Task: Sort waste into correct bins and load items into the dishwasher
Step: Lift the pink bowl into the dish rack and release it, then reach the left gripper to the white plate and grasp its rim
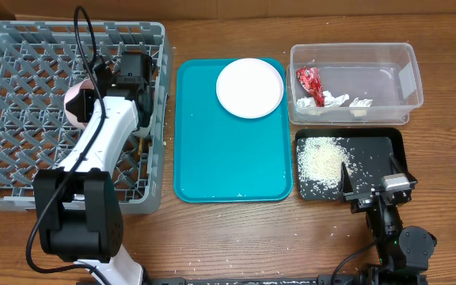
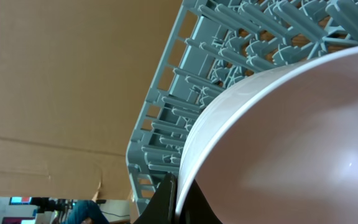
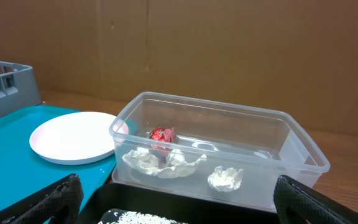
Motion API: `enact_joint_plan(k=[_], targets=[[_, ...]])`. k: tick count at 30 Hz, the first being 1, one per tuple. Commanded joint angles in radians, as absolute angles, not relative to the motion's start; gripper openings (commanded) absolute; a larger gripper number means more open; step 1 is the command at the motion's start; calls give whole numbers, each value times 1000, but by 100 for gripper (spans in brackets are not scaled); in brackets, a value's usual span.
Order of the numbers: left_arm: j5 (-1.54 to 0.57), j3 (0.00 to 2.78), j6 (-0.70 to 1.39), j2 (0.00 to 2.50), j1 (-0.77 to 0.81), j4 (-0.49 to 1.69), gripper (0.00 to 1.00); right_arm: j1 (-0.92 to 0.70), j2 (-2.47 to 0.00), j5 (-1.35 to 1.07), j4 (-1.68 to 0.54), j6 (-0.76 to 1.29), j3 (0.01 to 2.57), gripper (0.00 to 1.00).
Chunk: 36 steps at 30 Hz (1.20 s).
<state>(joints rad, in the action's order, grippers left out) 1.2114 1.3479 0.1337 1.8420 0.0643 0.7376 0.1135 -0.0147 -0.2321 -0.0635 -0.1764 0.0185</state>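
Note:
My left gripper (image 2: pixel 178 200) is shut on the rim of the small pink bowl (image 1: pixel 75 104), holding it tilted over the grey dish rack (image 1: pixel 22 63). The bowl (image 2: pixel 291 143) fills the left wrist view, with the rack (image 2: pixel 229 43) behind it. The white plate (image 1: pixel 249 87) lies on the teal tray. The clear tub (image 1: pixel 394 59) holds the red wrapper (image 1: pixel 308 81) and white scraps (image 1: pixel 336 100). Rice (image 1: pixel 321 157) lies in the black tray (image 1: pixel 390 141). My right gripper (image 1: pixel 371 177) is open and empty over that tray's near right corner. The grey-green bowl, cup and chopsticks are not visible.
The teal tray (image 1: pixel 212 158) sits between the rack and the bins. The right wrist view shows the tub (image 3: pixel 291 134), wrapper (image 3: pixel 162 134), scraps (image 3: pixel 224 178), plate (image 3: pixel 73 138) and open gripper (image 3: pixel 179 214).

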Motion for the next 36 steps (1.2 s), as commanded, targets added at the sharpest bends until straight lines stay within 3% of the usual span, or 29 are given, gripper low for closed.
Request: enact_joint_plan(k=[1, 19, 25, 36], targets=[[1208, 1345, 123, 1874, 83, 752, 4, 118, -3, -233, -57, -171, 8, 99], [1448, 1345, 92, 1868, 149, 818, 4, 118, -3, -233, -57, -171, 8, 100], [1313, 1345, 93, 1870, 128, 811, 4, 118, -3, -233, -57, -171, 8, 100], [1258, 1344, 93, 1879, 154, 833, 4, 118, -3, -233, -57, -171, 8, 100]])
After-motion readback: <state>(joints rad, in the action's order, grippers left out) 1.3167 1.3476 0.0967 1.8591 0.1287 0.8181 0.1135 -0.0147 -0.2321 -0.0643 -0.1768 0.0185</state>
